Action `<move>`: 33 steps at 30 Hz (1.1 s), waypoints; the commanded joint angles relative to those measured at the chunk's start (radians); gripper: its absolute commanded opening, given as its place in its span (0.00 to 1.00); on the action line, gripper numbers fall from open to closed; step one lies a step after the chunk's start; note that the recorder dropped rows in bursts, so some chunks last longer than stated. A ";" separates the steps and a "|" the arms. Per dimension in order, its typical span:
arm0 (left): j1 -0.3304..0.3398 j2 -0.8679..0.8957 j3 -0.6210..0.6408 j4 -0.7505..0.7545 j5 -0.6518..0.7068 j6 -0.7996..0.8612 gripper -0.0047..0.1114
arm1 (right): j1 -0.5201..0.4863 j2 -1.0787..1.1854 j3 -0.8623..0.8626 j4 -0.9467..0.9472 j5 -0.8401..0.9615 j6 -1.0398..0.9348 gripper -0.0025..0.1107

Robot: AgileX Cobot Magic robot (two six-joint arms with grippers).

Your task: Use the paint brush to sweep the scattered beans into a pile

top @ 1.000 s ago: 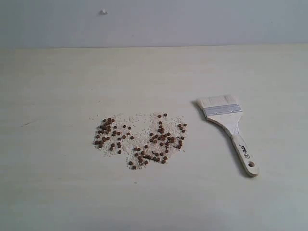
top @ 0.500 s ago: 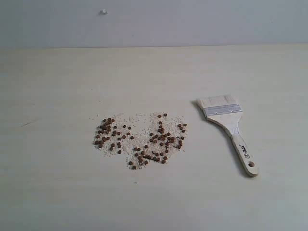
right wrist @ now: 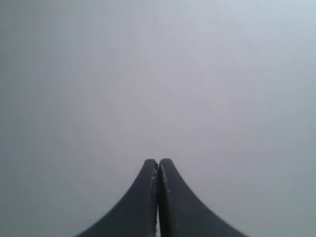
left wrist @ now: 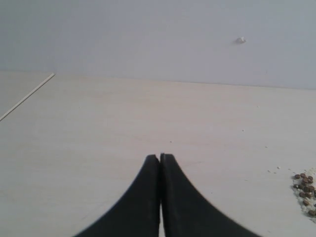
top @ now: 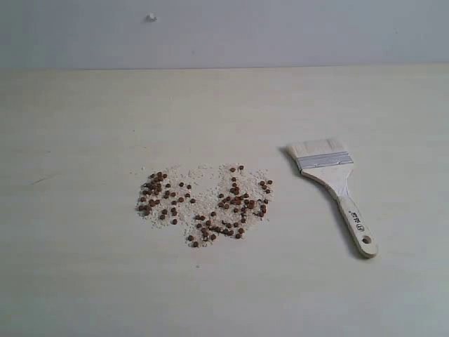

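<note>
Sweeping not yet begun: the brush (top: pixel 334 180) lies on the desk (top: pixel 84 281), right of the beans (top: pixel 203 203), its long axis slanting, bristles toward the far side, handle toward the near right. The left tool (left wrist: pixel 159 157) and right tool (right wrist: pixel 158 161) are pinched shut, empty. Next, probably, the right tool must open over the handle.

Black L gripper (left wrist: pixel 160 157) is seen w/ jaws pressed together above a pale table (left wrist: pixel 98 123), a few reddish-brown beans (left wrist: pixel 305 189) lying at the view's edge, close together.
</note>
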State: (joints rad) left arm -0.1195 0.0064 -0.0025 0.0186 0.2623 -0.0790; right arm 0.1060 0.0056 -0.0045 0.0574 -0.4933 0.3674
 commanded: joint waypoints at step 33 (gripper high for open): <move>-0.001 -0.006 0.003 0.003 -0.011 -0.003 0.04 | 0.190 1.773 -1.180 -0.085 1.511 -0.283 0.02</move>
State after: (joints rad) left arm -0.1195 0.0064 -0.0025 0.0186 0.2623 -0.0790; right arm 0.2519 1.7419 -1.1908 -0.0179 1.0699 0.0690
